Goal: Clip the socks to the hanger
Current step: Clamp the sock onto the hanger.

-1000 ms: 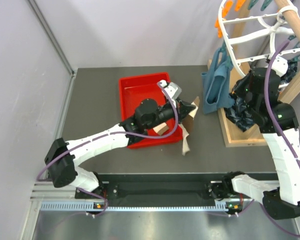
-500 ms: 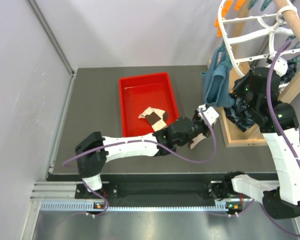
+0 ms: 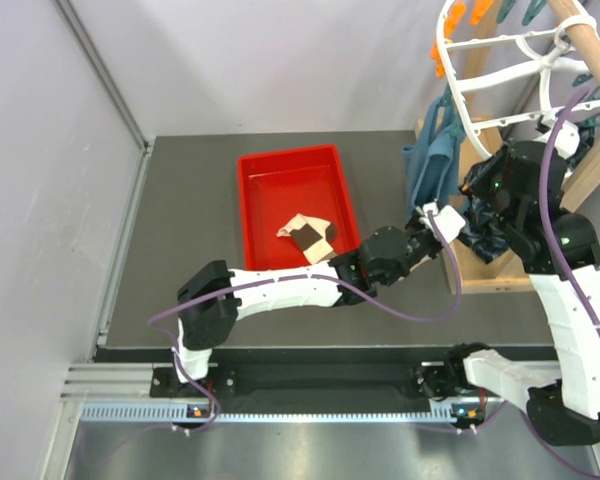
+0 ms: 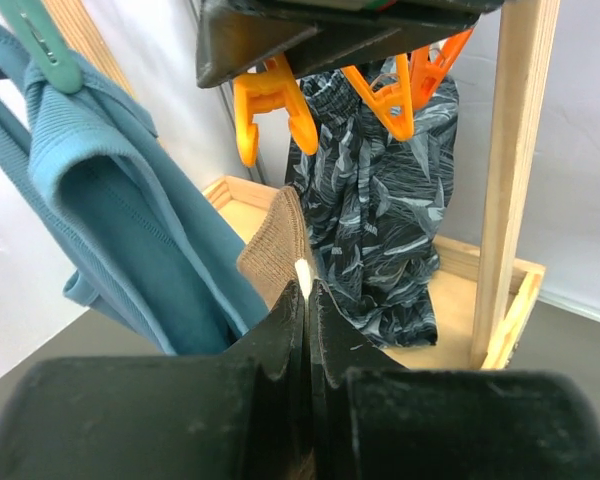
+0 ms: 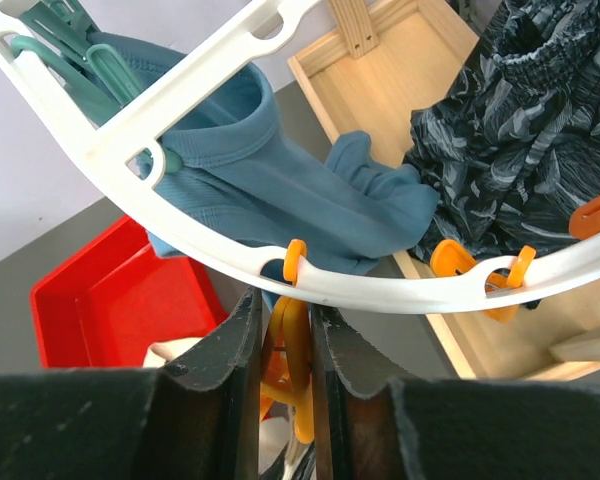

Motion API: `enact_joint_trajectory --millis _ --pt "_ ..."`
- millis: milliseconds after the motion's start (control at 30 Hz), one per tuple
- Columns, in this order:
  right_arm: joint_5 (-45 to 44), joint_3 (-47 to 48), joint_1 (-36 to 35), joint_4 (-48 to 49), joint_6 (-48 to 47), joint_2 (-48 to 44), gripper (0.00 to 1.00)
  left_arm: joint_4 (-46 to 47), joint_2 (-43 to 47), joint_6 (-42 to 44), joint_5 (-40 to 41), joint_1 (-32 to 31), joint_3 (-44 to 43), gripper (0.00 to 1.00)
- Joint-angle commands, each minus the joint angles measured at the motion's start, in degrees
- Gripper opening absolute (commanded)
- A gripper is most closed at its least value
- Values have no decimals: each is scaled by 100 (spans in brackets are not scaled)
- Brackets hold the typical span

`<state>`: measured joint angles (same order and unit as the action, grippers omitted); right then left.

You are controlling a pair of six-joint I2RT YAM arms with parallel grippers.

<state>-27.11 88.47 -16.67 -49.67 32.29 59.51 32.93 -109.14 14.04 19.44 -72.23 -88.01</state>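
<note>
my left gripper [image 4: 307, 300] is pinched shut on one sock [image 4: 276, 240] by its cuff, held up beside the hanger [image 5: 365, 293], where my right gripper [image 5: 285, 330] squeezes an orange peg [image 5: 292, 360], likely to open it; the other sock [image 3: 308, 233] lies in the red tray [image 3: 244, 210].

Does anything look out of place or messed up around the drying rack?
Nothing stands out. The round white plastic drying rack looks intact, the left end effector pinches a beige ribbed sock, and the right end effector squeezes an orange peg. One more beige-and-brown sock lies crumpled in the red plastic tray, unclipped.
</note>
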Motion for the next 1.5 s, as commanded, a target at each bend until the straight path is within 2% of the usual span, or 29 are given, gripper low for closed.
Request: enact_joint_trajectory --millis 0,333,1033,1100,1233,1300,1467 --pt "497 -172 -21 -561 -135 -79 0 161 -107 230 95 -28 -357 0" --pt "479 -391 -21 -456 -197 -141 0 91 -257 266 51 -28 -709 0" --pt "540 -646 -21 -298 -153 -255 0 135 -213 116 -2 -28 -814 0" --pt "567 -638 -21 -289 -153 -255 3 126 -221 107 7 -28 -823 0" --pt "646 -638 -21 -289 -136 -273 16 109 -204 81 69 -37 -867 0" --pt "681 -611 -21 -289 -127 -273 19 82 -204 63 69 -28 -894 0" --pt "769 -585 -21 -298 -127 -351 46 21 -248 37 112 -28 -1008 0"
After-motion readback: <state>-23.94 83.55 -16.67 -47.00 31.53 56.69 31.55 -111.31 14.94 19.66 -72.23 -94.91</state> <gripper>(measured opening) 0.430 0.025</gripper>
